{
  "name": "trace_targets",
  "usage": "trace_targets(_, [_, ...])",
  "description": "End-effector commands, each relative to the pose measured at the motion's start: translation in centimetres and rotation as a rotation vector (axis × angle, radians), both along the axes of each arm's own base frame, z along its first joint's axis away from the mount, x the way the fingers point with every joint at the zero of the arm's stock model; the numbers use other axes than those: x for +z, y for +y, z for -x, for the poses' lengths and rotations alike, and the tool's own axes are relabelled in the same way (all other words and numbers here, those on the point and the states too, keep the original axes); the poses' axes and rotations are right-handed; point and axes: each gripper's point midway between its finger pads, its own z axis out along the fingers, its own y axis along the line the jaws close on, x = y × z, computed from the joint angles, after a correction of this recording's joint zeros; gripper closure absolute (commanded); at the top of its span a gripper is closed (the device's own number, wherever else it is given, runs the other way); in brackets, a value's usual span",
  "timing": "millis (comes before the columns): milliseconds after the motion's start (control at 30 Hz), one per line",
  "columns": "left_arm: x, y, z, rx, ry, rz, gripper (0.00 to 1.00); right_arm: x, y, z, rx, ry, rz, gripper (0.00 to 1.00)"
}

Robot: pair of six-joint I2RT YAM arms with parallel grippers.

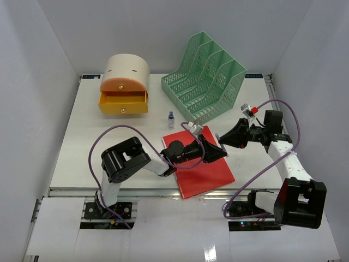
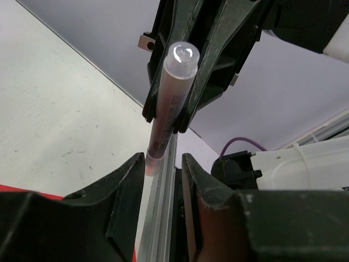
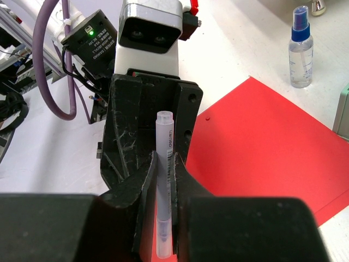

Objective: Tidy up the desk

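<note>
A translucent grey pen [image 3: 165,164] stands upright between my right gripper's [image 3: 165,169] fingers, which are shut on it. In the left wrist view the pen [image 2: 169,98] hangs from the right gripper [image 2: 182,82], its lower end between my left gripper's [image 2: 163,161] fingers, which stand apart with a gap beside the pen. In the top view both grippers meet tip to tip, the left [image 1: 214,150] and the right [image 1: 222,140], above a red folder [image 1: 204,172] lying on the white desk [image 1: 87,147].
A small spray bottle [image 1: 170,119] stands just behind the folder. A green mesh file rack [image 1: 210,76] is at the back right. A beige round drawer box [image 1: 126,70] with its yellow drawer [image 1: 123,102] pulled open is at the back left.
</note>
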Motion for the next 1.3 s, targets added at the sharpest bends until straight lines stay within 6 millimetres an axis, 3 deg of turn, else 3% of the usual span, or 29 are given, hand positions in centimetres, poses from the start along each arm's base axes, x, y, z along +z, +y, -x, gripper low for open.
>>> trace_targets(0, [7.1, 0.5, 1.0, -0.027, -0.142, 0.212, 0.6, 1.2, 0.1, 0.5, 0.05, -0.019, -0.047, 0.92])
trace_targets(333, [8.2, 0.4, 0.8, -0.013, -0.168, 0.22, 0.52, 1.0, 0.1, 0.4, 0.048, -0.012, -0.047, 0.92])
trace_targets(467, [8.4, 0.3, 0.7, -0.011, -0.173, 0.222, 0.54, 1.0, 0.1, 0.4, 0.045, -0.014, -0.044, 0.92])
trace_targets(533, [8.4, 0.3, 0.9, -0.017, -0.173, 0.221, 0.61, 1.0, 0.1, 0.4, 0.046, -0.014, -0.044, 0.92])
trace_targets(633, [8.0, 0.5, 1.0, -0.019, -0.168, 0.212, 0.8, 1.0, 0.1, 0.3, 0.043, -0.017, -0.042, 0.89])
trace_targets(800, [7.6, 1.7, 1.1, 0.0, -0.16, 0.192, 0.98, 1.0, 0.1, 0.3, 0.038, -0.017, -0.037, 0.77])
trace_targets(1000, [5.8, 4.4, 0.3, 0.068, -0.099, 0.135, 1.0, 0.8, -0.1, -0.2, -0.006, -0.064, 0.013, 0.44])
trace_targets(1033, [5.2, 5.8, 0.0, 0.097, -0.068, 0.116, 1.0, 0.7, -0.3, -0.6, -0.034, -0.069, 0.046, 0.38])
trace_targets(1267, [3.2, 14.3, -3.3, 0.315, 0.119, 0.024, 1.0, 1.2, -1.6, -1.5, -0.113, -0.124, 0.084, 0.35])
